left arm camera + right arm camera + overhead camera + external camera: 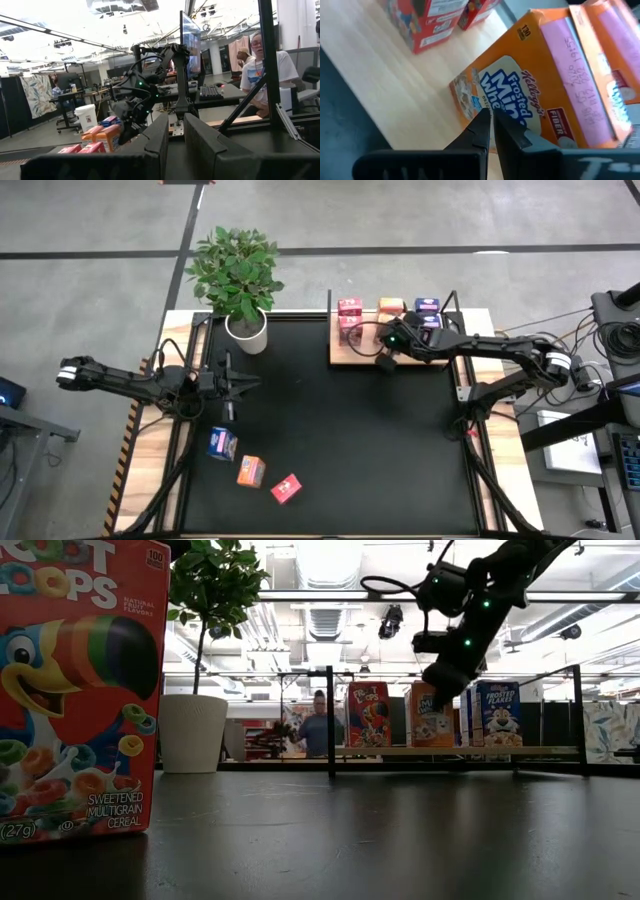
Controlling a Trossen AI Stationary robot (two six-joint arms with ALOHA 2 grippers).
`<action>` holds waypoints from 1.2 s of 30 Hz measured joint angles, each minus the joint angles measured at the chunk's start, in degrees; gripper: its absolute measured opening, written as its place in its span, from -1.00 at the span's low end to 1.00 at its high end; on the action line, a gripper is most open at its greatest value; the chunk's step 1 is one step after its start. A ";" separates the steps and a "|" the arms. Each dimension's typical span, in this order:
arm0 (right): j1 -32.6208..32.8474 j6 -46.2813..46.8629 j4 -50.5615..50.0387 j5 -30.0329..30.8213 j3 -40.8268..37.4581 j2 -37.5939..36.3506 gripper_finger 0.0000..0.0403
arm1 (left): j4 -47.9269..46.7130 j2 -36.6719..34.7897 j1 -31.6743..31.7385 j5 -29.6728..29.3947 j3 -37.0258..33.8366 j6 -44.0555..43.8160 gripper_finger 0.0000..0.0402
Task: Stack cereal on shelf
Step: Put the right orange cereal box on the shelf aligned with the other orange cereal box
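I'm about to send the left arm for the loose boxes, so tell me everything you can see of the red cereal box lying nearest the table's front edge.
The red cereal box is a small, oblong printed cardboard carton, red with a pale patch on its upper face. It rests on the black tabletop, turned at an angle to the table edges. It is the rightmost of three loose boxes, beside the orange cereal box but apart from it. Nothing touches it but the table. Whether it is dented cannot be told.

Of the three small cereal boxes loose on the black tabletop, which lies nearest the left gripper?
The blue cardboard box, just below the open left gripper.
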 joint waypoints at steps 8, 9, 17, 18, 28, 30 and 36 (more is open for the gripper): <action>0.00 -1.53 -0.03 0.92 0.00 0.00 -0.94 | -0.07 -0.01 -0.01 -0.01 0.00 -0.02 -0.78; 0.00 -2.02 -0.17 0.93 0.00 0.00 -0.94 | -0.10 0.00 -0.02 0.00 0.00 -0.02 -0.78; -0.02 -2.34 -1.76 3.55 0.00 0.00 -0.94 | -0.15 0.00 -0.02 0.00 0.00 -0.03 -0.78; 0.00 -2.23 -1.78 3.51 0.00 0.00 -0.94 | -0.15 -0.01 -0.01 0.00 0.00 -0.04 -0.78; 2.31 1.98 -0.52 -5.49 0.82 -1.55 -0.94 | -0.16 0.00 -0.02 0.00 0.00 0.72 -0.78; 3.08 3.54 0.37 -8.52 1.63 -2.78 -0.94 | -0.18 0.00 -0.02 -0.02 0.00 0.96 -0.78; 3.58 10.52 7.80 -6.94 2.40 -7.62 -0.94 | -0.19 1.03 -0.02 -0.01 0.00 0.92 -0.78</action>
